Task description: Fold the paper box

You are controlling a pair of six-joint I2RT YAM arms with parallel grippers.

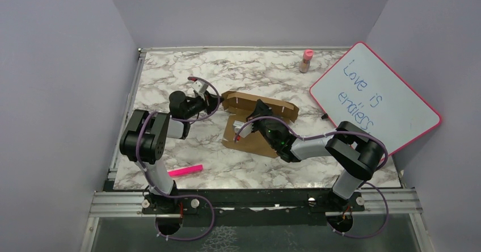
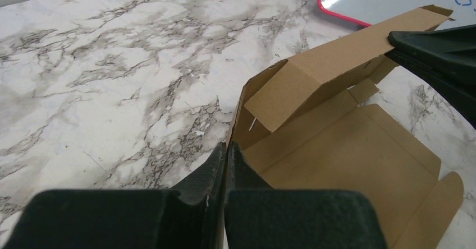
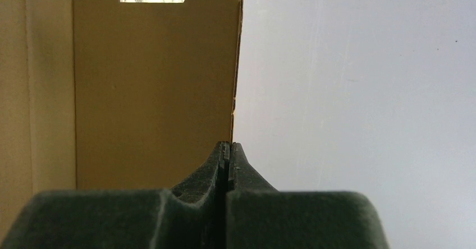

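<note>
Brown paper box [image 1: 256, 143] mid-desk [image 1: 170, 70], half open, base flat, long flap tilted up. My left tool [image 2: 226, 148]: jaws together at the box's 9 o'clock corner wall, can't tell if cardboard's nipped. My right tool [image 3: 227, 147] is clamped on the raised flap's edge, arm in from 4 o'clock. Pink-framed whiteboard [image 1: 374, 96] at 3 o'clock, pink marker [image 1: 185, 170] at 7.
</note>
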